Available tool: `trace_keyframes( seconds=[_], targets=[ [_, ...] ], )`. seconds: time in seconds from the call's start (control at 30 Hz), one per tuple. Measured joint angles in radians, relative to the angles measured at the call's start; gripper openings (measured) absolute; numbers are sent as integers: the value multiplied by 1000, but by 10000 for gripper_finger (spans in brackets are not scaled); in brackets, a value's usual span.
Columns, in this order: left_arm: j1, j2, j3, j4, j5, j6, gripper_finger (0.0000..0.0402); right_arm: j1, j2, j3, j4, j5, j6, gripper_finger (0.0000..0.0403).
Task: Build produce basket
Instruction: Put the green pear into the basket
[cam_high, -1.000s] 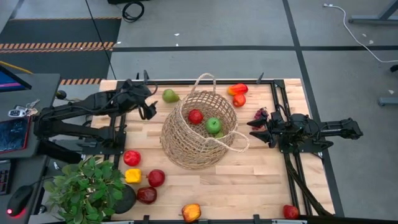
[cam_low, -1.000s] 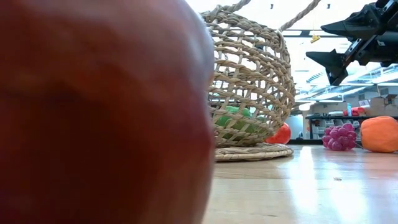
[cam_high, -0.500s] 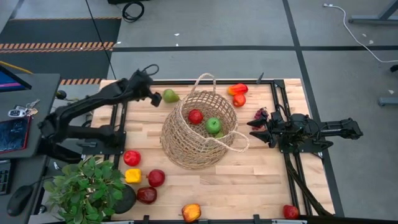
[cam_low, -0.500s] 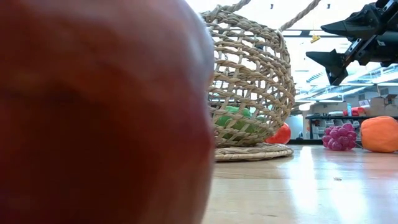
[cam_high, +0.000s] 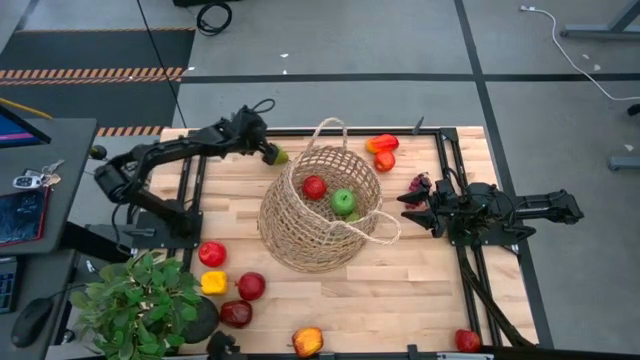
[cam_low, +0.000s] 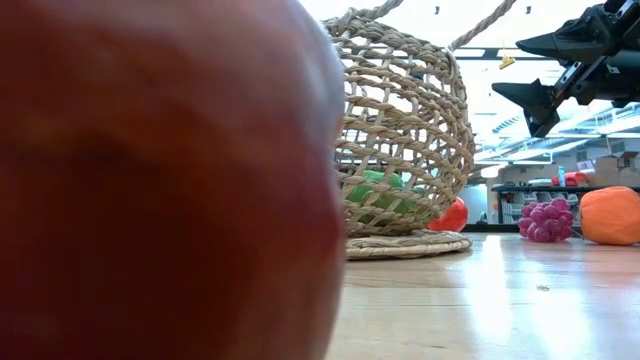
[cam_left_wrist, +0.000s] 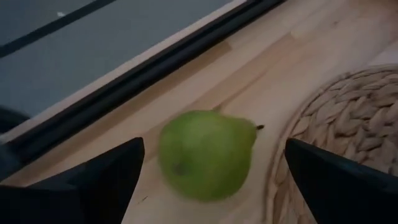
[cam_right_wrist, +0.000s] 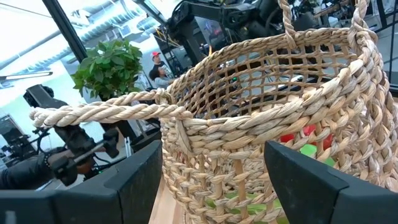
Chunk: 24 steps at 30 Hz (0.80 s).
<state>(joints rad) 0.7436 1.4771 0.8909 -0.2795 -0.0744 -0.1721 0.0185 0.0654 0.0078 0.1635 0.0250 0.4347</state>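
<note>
The left tool (cam_high: 268, 152) reaches over the far edge of the pale wooden tabletop (cam_high: 400, 270), its two dark fingers (cam_left_wrist: 93, 180) spread wide with nothing between them but air. A small green pear (cam_left_wrist: 205, 152) lies on the wood right ahead of it, in the gap between the fingertips yet apart from both, and just beside the outer wall of the large round tan wicker basket (cam_high: 322, 205). From above, only a sliver of the pear shows at the tool's tip, next to the basket's far-left rim.

The basket stands near the middle of the tabletop, tilted, with a red apple (cam_high: 314, 186) and a green apple (cam_high: 344, 201) inside it. One thin rope loop handle (cam_right_wrist: 106, 112) hangs toward the right tool (cam_high: 405, 207), which waits at the right side of the tabletop, level with the basket and pointed at it, its fingers partly apart and empty; the handle lies close in front of them without touching.

A purple grape bunch (cam_high: 419, 184) sits near the right tool on its far side. Two orange-red fruits (cam_high: 382, 150) lie beyond the basket's far-right rim. On the near-left side, well apart from both tools, lie a red fruit (cam_high: 211, 253), a yellow pepper (cam_high: 214, 282), a red apple (cam_high: 251, 286) and a dark red fruit (cam_high: 236, 313), beside a leafy green potted plant (cam_high: 140, 305).
</note>
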Motion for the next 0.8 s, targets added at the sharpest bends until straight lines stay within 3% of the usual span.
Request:
trace_keyframes(
  seconds=[0.2, 0.57, 0.8],
  targets=[
    [7, 73, 1, 69, 40, -32, 396, 0, 0, 0, 0, 0, 0, 284],
    [-8, 190, 1, 89, 23, -1, 396, 0, 0, 0, 0, 0, 0, 284],
    [-5, 193, 1, 85, 17, 55, 376, 0, 0, 0, 0, 0, 0, 284]
  ],
)
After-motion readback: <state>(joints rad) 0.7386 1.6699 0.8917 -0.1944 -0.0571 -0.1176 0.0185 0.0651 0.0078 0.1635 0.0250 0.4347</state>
